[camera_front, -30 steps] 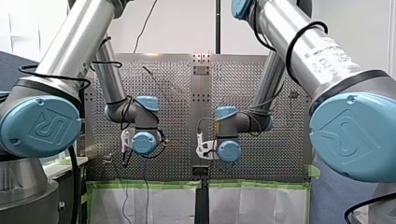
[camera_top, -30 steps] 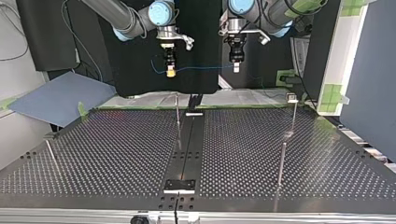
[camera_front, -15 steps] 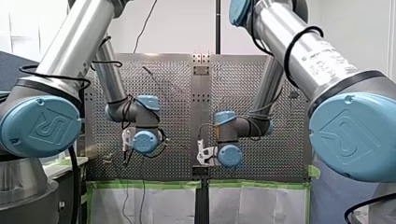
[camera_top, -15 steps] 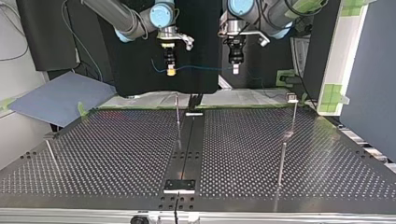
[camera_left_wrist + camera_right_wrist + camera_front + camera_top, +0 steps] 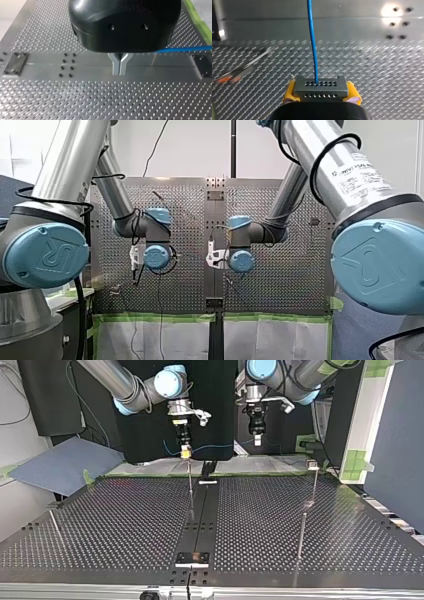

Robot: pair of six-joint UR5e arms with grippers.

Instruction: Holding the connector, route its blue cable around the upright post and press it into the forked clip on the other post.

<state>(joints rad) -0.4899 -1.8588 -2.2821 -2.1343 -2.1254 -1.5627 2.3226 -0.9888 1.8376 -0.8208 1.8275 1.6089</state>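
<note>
Perforated metal table (image 5: 310, 525) with a black panel (image 5: 220, 410) behind it, and two arms hung over the far edge.
The connector (image 5: 321, 87) is clamped between the yellow pads (image 5: 289, 90) of my right gripper (image 5: 185, 451), which is seen in the top view just over the upright post (image 5: 190, 482). The blue cable (image 5: 312, 42) is led straight out of the connector's face, away from the gripper. The metal fingers of my left gripper (image 5: 119, 67) are pressed together, and nothing is seen between them.

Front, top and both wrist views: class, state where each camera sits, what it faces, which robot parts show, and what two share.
Front view: behind the shoulders, facing the perforated table; my left arm left, my right arm right.
Top view: across the table, facing both arms; sides crossed.
Left wrist view: on my left wrist, along my left gripper, shut beside the blue cable.
Right wrist view: on my right wrist; my right gripper clamps the connector.
Shared: that cable, in both wrist views.
</note>
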